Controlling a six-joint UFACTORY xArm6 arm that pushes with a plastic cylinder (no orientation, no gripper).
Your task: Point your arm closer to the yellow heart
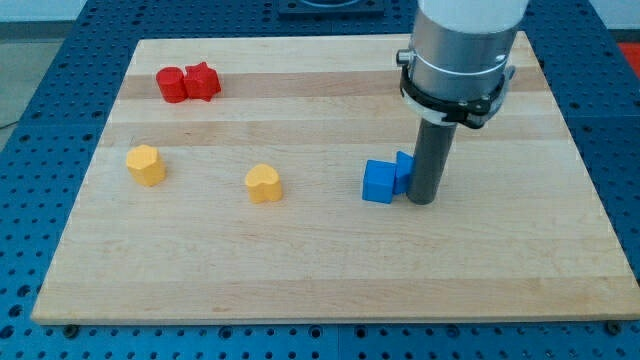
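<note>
Rod end, my tip (422,201), rests on the wooden board (330,285), touching the right side of 2 blue blocks (385,178). No pincer exists to read. The yellow heart (264,183) lies well left of it, another yellow block (146,165) farther left, 2 red blocks (187,82) far left.

The arm's last link is a broad cylinder, white at the view's top edge and brushed silver-grey below, ringed near its base by a thin black band or cable (452,96) with a white rim under it (a small dark fitting, perhaps a clip or screw, sits on the ring's left side). From beneath it a short black collar narrows into a straight, smooth, dark grey rod (430,160). My tip (421,201) is the rod's blunt, flat-cut lower end, plain and unmarked.
</note>
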